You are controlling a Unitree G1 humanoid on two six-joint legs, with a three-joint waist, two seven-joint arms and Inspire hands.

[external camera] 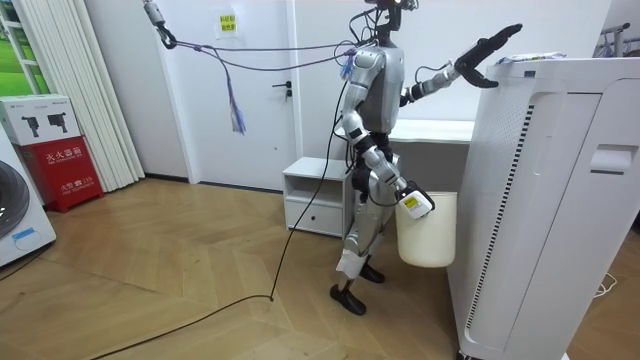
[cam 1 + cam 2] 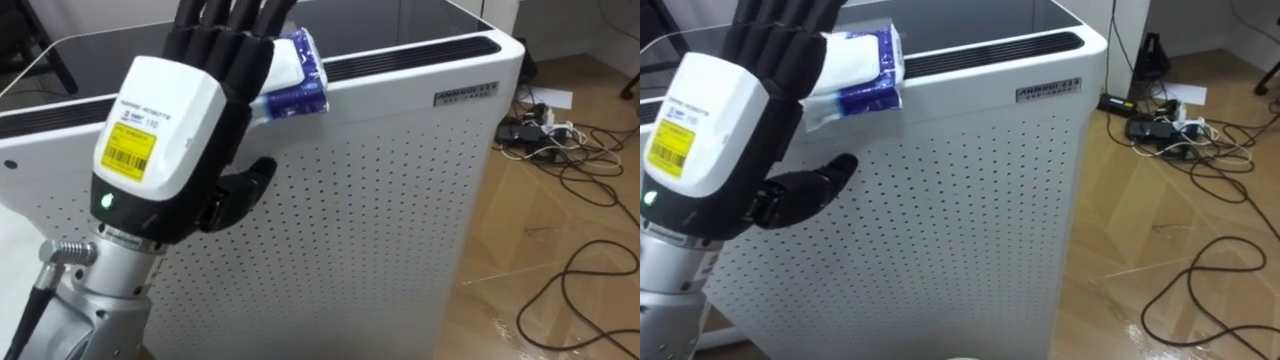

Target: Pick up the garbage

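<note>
Black fingers stretched straight, the left hand (image 2: 170,140) comes up from the lower left with its white back toward the camera. It is open, the thumb hanging apart below against the perforated side wall. The fingers lie over the left end of a blue-and-white tissue packet (image 2: 297,78), the garbage. The packet rests on the near top edge of a tall white air purifier (image 2: 380,200), across its dark vent slot. To the right of the purifier, on the wooden floor (image 2: 560,210), sit a power strip with adapters (image 2: 535,128) and loose black cables (image 2: 585,270).

In the room view the robot stands upright between a low white cabinet (image 1: 318,195) and the air purifier, its left arm raised to the purifier's top. Its right hand (image 1: 414,202) hangs low beside its thigh at the rim of a white bin (image 1: 428,238). That hand grips the rim.
</note>
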